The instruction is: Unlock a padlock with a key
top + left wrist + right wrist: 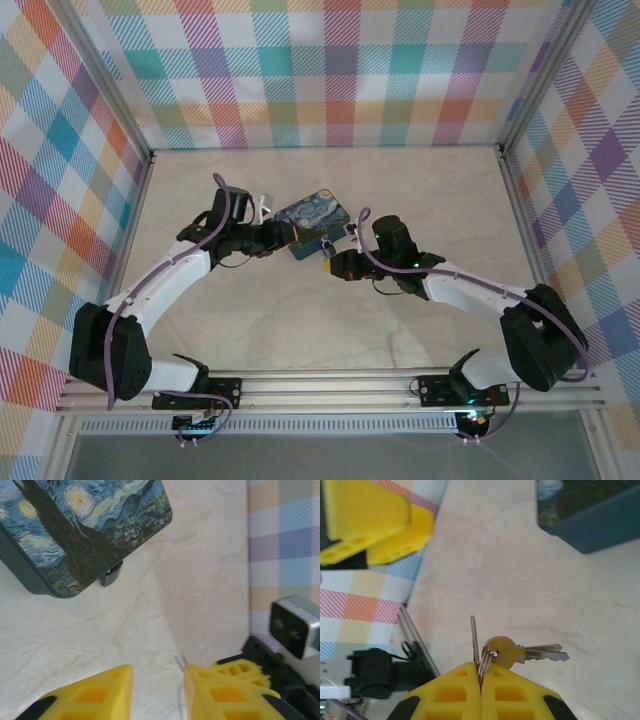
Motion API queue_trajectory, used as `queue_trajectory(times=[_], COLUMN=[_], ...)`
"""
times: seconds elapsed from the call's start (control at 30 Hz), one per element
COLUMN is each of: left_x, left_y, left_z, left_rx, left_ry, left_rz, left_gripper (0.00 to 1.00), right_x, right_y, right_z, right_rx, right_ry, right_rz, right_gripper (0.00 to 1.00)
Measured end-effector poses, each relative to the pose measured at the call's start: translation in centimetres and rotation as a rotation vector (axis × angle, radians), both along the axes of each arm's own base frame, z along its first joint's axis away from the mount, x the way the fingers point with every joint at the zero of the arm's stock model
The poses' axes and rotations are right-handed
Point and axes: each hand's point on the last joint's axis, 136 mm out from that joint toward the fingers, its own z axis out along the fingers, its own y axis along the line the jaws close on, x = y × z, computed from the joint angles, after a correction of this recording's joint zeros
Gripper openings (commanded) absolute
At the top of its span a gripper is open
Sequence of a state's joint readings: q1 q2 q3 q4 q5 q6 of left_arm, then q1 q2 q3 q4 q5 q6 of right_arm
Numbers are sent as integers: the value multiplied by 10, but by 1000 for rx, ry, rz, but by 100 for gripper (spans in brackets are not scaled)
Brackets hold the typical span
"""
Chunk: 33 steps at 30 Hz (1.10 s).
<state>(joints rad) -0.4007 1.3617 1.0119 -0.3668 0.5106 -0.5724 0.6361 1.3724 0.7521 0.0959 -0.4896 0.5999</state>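
Observation:
The padlock (327,244) is a tiny dark block at the near edge of the blue-and-yellow painted tin (312,221); in the left wrist view the padlock (112,574) peeks out beside the tin (80,525). My left gripper (157,692) is open and holds nothing, a short way back from the tin, with a thin silvery wire beside its right finger (220,695). My right gripper (481,669) is shut on the key (475,640), whose blade sticks up edge-on. A second key (520,652) hangs sideways from the ring. From above, the right gripper (329,266) hovers just below the padlock.
The left gripper's yellow fingers (370,525) sit close at the upper left of the right wrist view, and the tin's corner (585,520) at its upper right. The right arm's camera (295,625) and fingers (240,670) crowd the left wrist's right side. Checked walls enclose the table (320,340).

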Motion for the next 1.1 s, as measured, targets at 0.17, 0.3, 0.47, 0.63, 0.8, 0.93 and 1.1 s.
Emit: queue_trajectory(times=[0.17,0.3,0.47,0.63,0.8,0.93,1.1], left_x=[-15,-7,27,50,58,65,68], left_y=[-33,-60,-72,-71,-83,-92,-90], left_z=[-40,-65,-86,-101,-121,-132,-135], left_rx=[214,359,489,587,626,653,691], left_ry=[46,51,21,-1,3,-7,-9], left_rz=[-8,37,184,338,429,494,572], left_gripper=[53,58,62,64,64,62,60], right_x=[22,34,38,45,46,45,43], right_y=[-51,-85,-109,-127,-134,-133,-130], right_z=[-9,-25,-37,-41,-42,-41,-36], right_rx=[-71,-126,-168,-180,-179,-166,-146], right_ry=[4,57,114,143,150,152,151], right_rz=[-108,-196,-261,-324,-348,-343,-327], right_gripper=[0,0,0,0,0,0,0])
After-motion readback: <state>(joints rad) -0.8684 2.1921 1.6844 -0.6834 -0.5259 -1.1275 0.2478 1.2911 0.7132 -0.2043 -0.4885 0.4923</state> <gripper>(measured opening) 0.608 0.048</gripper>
